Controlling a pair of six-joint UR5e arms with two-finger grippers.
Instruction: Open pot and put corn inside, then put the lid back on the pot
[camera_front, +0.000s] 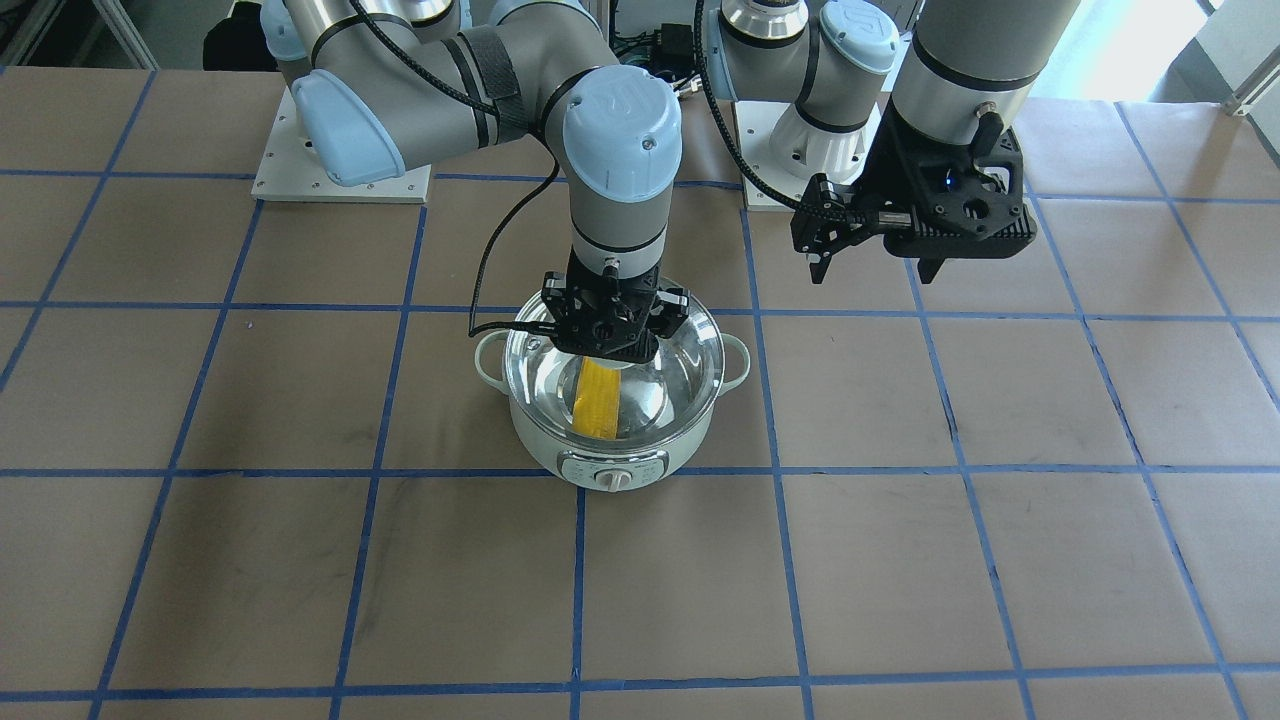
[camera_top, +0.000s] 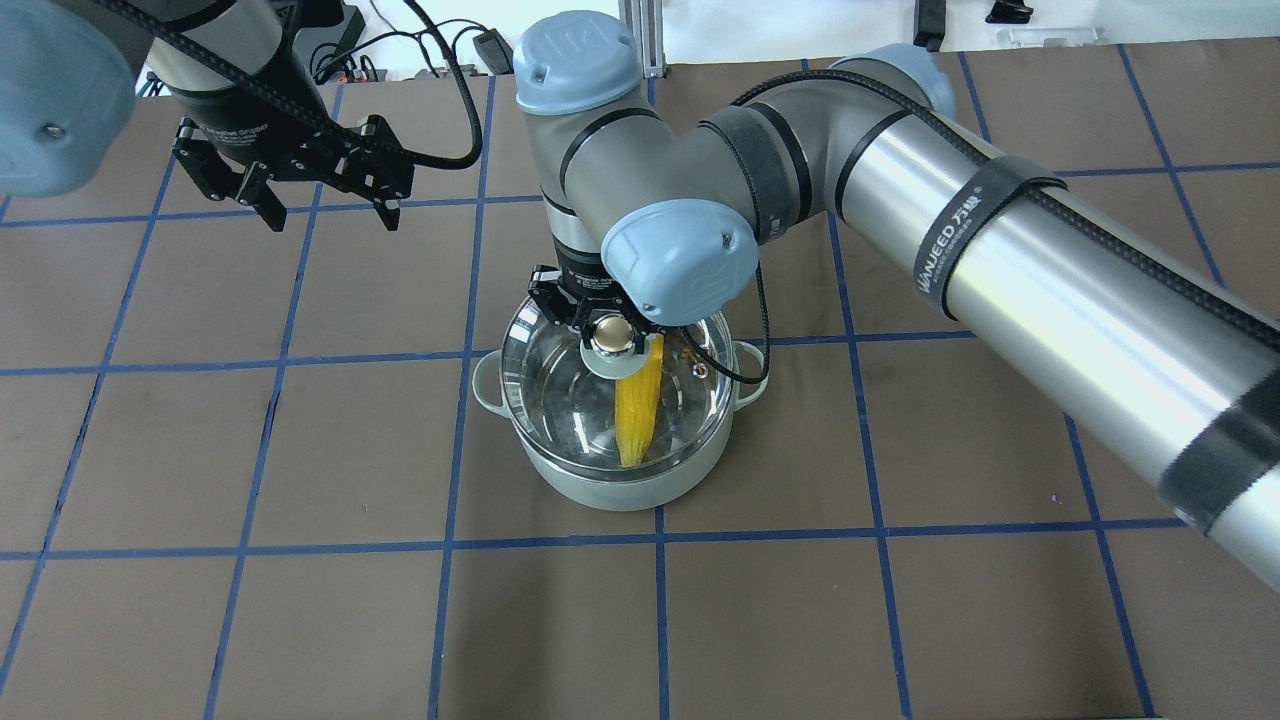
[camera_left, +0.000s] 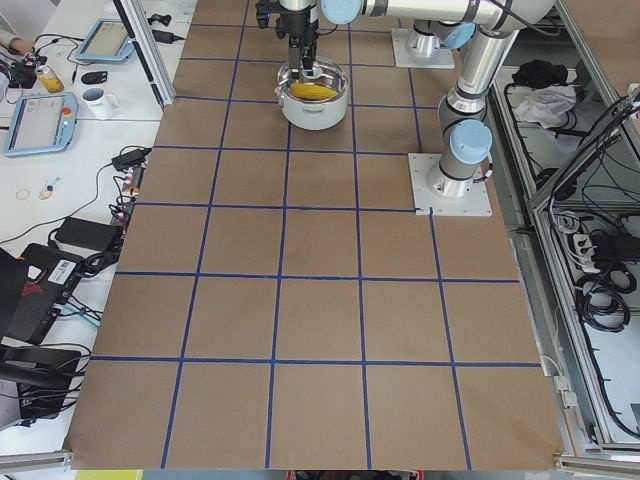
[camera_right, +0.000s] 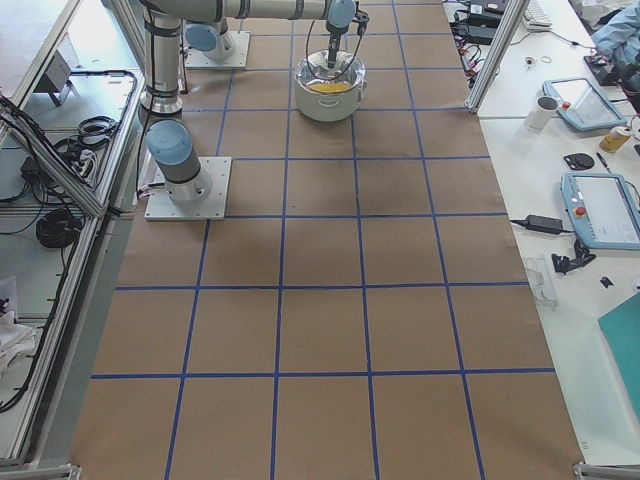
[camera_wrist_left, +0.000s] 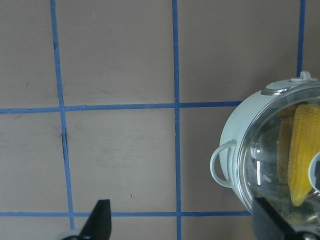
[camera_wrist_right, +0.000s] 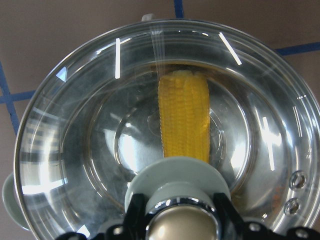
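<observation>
The corn (camera_front: 597, 400) is lying inside the pot (camera_front: 610, 455), across its steel bottom, and it is seen through the glass of the lid (camera_front: 685, 360). The lid is resting on the rim of the pot, as far as can be judged. The pot is standing near the middle of the table (camera_front: 300, 560), on a crossing of the blue tape lines (camera_front: 375, 470), with its dial (camera_front: 613, 479) turned away from the robot's base.

The knob (camera_top: 613, 335) of the lid is held by the right gripper (camera_front: 610, 338), which comes straight down from above. In the right wrist view its two fingers (camera_wrist_right: 136, 212) are pressed against both sides of the knob's neck, so the lid is pinched there.

The left gripper (camera_front: 874, 272) is held in the air over bare table, well apart from the pot on the robot's left. Its jaws are spread wide and nothing is between them.
</observation>
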